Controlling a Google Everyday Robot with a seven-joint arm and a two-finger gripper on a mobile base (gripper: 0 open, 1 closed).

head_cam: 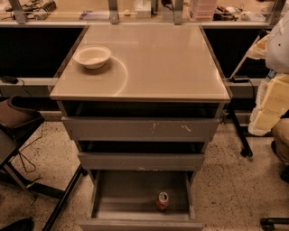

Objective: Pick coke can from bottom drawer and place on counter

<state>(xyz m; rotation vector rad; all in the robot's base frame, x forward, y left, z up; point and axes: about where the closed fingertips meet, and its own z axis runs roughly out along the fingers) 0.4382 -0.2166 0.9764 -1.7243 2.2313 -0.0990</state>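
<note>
Bottom drawer open, coke can upright inside; pincer fully open.

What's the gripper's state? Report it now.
Gripper: at the right edge, beside the counter, away from the coke can in the open bottom drawer; fully open.

Floor: speckled beige terrazzo. Back shelf: cluttered, crossed by metal posts. Left: brown seat, black frame, loose cable. Right: black wheeled leg. Lighting warm, dim.
</note>
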